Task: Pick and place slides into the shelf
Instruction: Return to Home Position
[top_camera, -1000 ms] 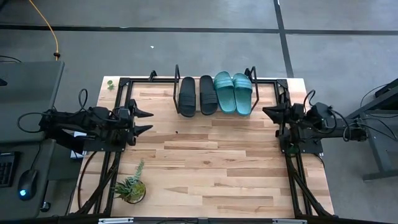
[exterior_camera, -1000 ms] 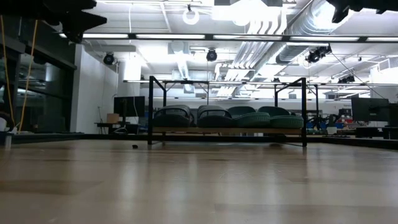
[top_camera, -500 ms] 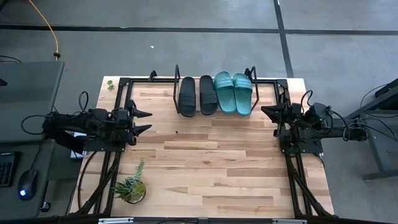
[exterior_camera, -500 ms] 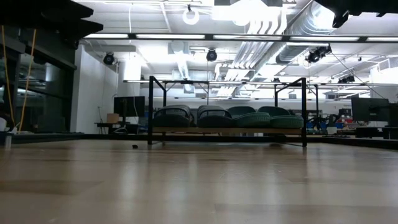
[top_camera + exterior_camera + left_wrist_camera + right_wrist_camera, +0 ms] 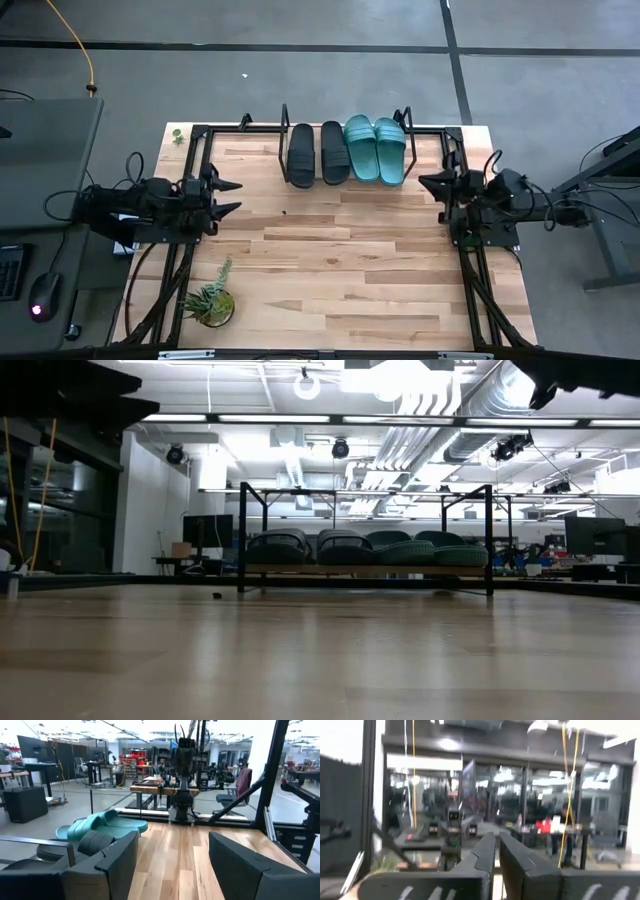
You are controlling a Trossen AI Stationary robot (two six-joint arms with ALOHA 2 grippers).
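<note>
Two black slides [image 5: 318, 153] and two teal slides [image 5: 375, 149] lie side by side, soles down, on the shelf [image 5: 345, 178] at the table's far edge, between its black wire brackets [image 5: 284, 140]. The low view shows the shelf [image 5: 365, 569] with the slides [image 5: 345, 548] in a row. My left gripper [image 5: 240, 197] hovers open at the table's left side, pointing level toward the right, with nothing between its fingers [image 5: 107, 865]. My right gripper [image 5: 424, 182] hovers shut at the right side, pointing left; in its wrist view the right gripper [image 5: 498, 855] has its fingers together.
A small potted plant [image 5: 210, 300] stands near the table's near left corner. Black frame rails [image 5: 185, 260] run along both side edges. A tiny dark speck [image 5: 285, 213] lies on the wood. The wide middle of the tabletop [image 5: 330, 260] is bare.
My left gripper has sunk a little and drawn back slightly toward the table's left edge, still open. The slides and the shelf have not moved.
</note>
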